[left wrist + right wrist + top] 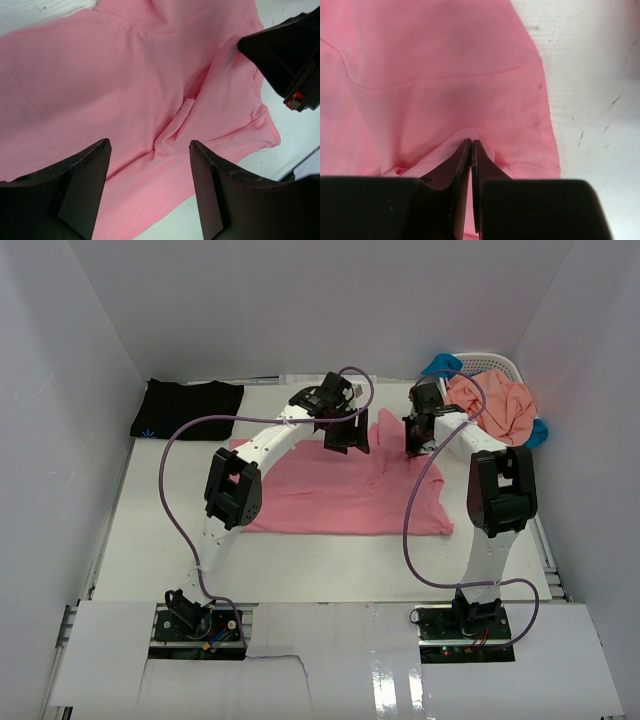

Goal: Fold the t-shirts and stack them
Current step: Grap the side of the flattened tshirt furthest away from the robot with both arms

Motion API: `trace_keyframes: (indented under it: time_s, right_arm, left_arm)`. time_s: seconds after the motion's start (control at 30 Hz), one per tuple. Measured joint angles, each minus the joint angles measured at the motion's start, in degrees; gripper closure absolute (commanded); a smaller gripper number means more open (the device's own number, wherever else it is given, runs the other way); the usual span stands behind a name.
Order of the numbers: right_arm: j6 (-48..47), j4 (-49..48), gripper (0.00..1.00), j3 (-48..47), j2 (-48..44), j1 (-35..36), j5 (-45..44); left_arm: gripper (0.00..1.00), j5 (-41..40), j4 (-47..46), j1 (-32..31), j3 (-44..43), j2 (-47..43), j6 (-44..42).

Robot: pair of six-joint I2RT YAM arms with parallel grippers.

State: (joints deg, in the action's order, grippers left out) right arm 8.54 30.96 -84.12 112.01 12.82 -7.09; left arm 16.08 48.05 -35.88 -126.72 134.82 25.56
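A rose-pink t-shirt (pixel 330 495) lies spread on the middle of the white table, and fills the left wrist view (pixel 100 75) and the right wrist view (pixel 445 60). My right gripper (pixel 413 448) (pixel 471 142) is shut on a small raised fold of the pink cloth near the shirt's far right sleeve. My left gripper (pixel 345 435) (pixel 149 145) hovers open over the shirt's far edge, nothing between its fingers (pixel 85 170), with a crease in the cloth below it. A black t-shirt (pixel 185 408) lies folded at the far left.
A white lattice basket (pixel 503 361) stands at the back right, holding a salmon-orange t-shirt (pixel 495 405) and a bright blue one (pixel 440 364). White walls close in the table on three sides. The right gripper's body (pixel 290 55) shows near my left gripper.
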Motion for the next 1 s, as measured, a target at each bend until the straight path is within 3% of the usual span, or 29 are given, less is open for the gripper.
trace_keyframes:
  time_s: [0.13, 0.2, 0.33, 0.4, 0.43, 0.57, 0.8, 0.9, 1.0]
  right_arm:
    - [-0.2, -0.8, 0.92, -1.7, 0.4, 0.0, -0.4]
    - [-0.2, -1.1, 0.87, -2.5, 1.0, 0.0, -0.5]
    - [-0.1, -1.6, 0.49, -3.6, 3.8, 0.0, -0.9]
    - [-0.2, -1.2, 0.47, -3.6, 4.9, 0.0, -1.3]
    - [0.0, -0.9, 0.38, -3.6, 5.2, 0.0, -1.5]
    - [0.7, -2.4, 0.37, -1.0, 3.8, 0.0, -2.3]
    - [2.3, -5.1, 0.39, 10.5, -7.8, 0.0, -1.6]
    - [3.1, -7.0, 0.45, 15.0, -13.1, 0.0, -1.1]
    - [3.9, -8.7, 0.64, 19.8, -17.5, 0.0, 0.0]
  left_arm:
    - [0.26, 1.2, 0.0, -0.5, -0.9, 1.2, 0.0]
    - [0.27, 1.9, -0.2, -1.3, -2.0, 3.0, -0.2]
    - [0.27, 3.5, 0.0, -3.4, -2.5, 6.1, -1.2]
    - [0.27, 3.9, 0.1, -4.3, -2.6, 7.2, -1.8]
    - [0.27, 4.0, 0.2, -4.7, -2.6, 7.5, -2.2]
    - [0.27, 4.0, 0.4, -6.0, -2.9, 7.6, -3.7]
    - [0.27, 2.3, 0.2, -6.6, -4.7, 7.6, -5.6]
    - [0.27, 0.9, -0.5, -6.5, -4.7, 7.6, -6.3]
    - [0.27, -0.3, -0.9, -6.4, -4.7, 7.6, -7.1]
